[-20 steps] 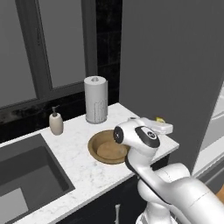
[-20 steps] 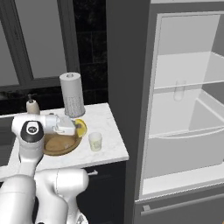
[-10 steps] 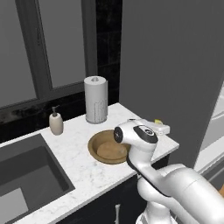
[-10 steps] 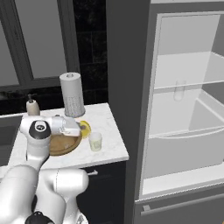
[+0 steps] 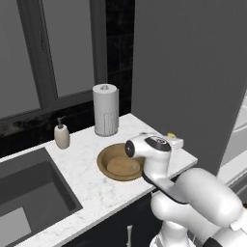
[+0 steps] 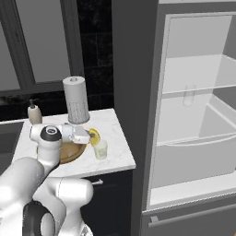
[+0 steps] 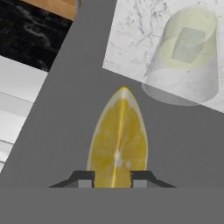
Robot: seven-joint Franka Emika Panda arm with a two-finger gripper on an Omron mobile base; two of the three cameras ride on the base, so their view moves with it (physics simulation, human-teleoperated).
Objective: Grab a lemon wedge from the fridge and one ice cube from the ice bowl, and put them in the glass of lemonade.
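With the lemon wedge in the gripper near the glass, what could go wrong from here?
1. The gripper pinches the lemon wedge around its middle; it could slip out.
2. The glass is small; in the hand view the wedge is off to one side of it, so releasing now would likely miss.

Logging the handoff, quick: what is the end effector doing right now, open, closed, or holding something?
End effector: closed on the lemon wedge, near the glass of lemonade.
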